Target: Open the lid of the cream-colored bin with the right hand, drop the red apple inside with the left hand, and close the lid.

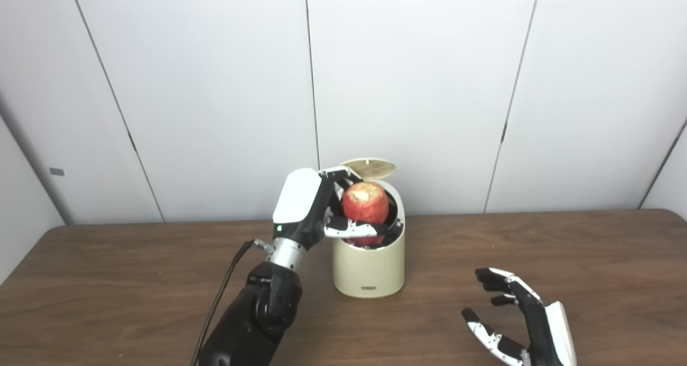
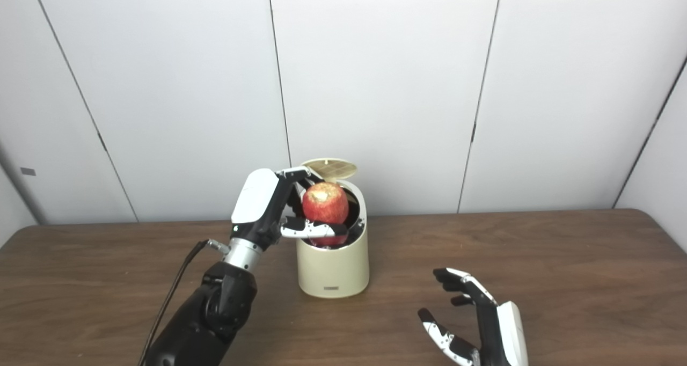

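2 hands seen: left hand (image 1: 311, 205) gripped red apple (image 1: 365, 202) over open cream bin (image 1: 369, 269), lid (image 1: 369, 167) up; right hand (image 1: 515, 317) spread, empty, above surface (image 1: 590, 258).

The small cream-colored cylindrical plastic bin (image 2: 334, 272) stands upright on the dark brown wooden table (image 2: 563, 258), near the white panelled wall (image 2: 375, 87). Its round ribbed lid (image 2: 329, 168) is raised at the rear of the opening. The left hand (image 2: 271, 210), white-backed with black fingers, grips the round red apple (image 2: 325, 203) directly above the bin's open mouth; a pale patch shows on top of the apple. A black cable (image 2: 172, 296) runs along the left forearm. The right hand (image 2: 475, 317) sits low over the table, well apart from the bin on its right, fingers spread and holding nothing.
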